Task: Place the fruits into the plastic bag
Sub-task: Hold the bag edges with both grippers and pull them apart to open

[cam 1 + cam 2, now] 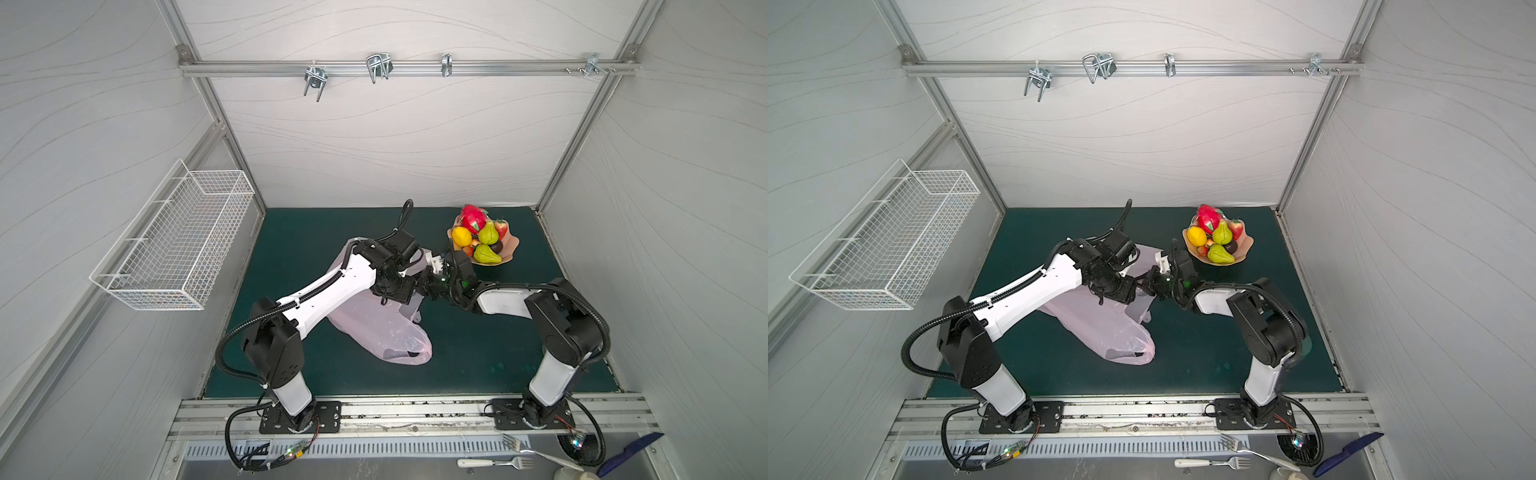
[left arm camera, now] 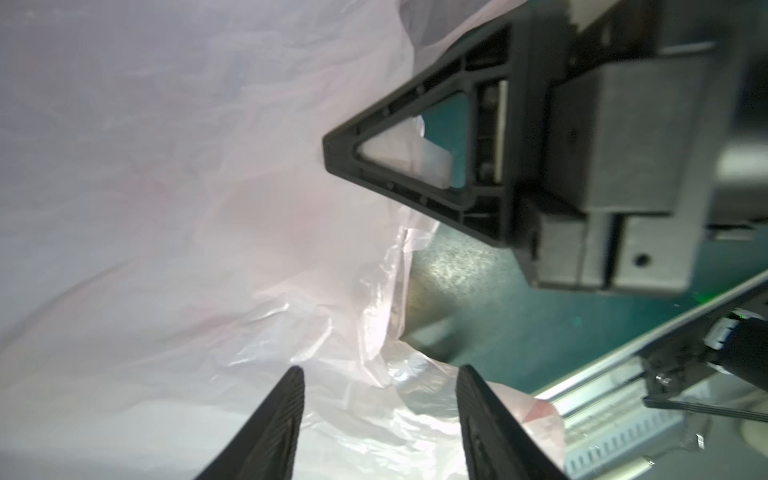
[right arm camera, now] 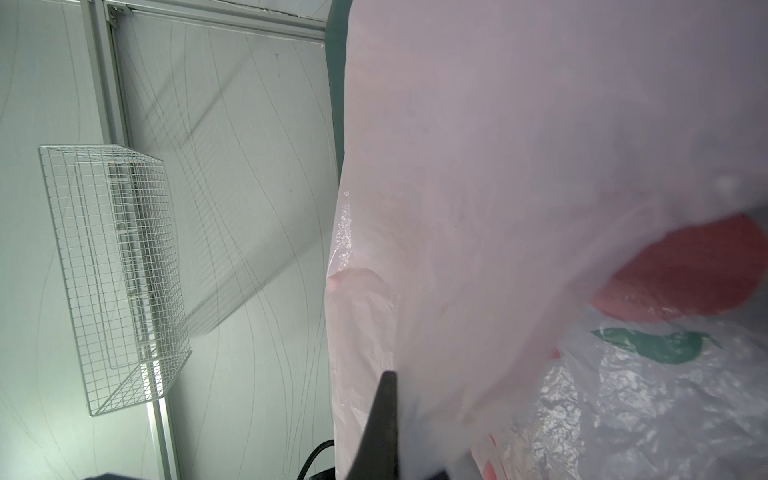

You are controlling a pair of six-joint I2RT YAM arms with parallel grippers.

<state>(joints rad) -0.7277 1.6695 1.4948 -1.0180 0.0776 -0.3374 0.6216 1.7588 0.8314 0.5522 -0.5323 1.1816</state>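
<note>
Dark green tabletop [image 1: 478, 353] leaves open room along its near and right sides, and the pale pink plastic bag [image 1: 374, 328] slumps at its middle, where the left arm [image 1: 328, 291] and right arm [image 1: 503, 301] meet over its far end. The right jaws are closed, seemingly pinching the film's edge, likely to hold the bag open. The left jaws stand apart over crinkled film, gripping nothing. Just beside the right arm, the wavy plate [image 1: 514, 245] holds the fruits [image 1: 488, 235], heaped inside its rim.
</note>
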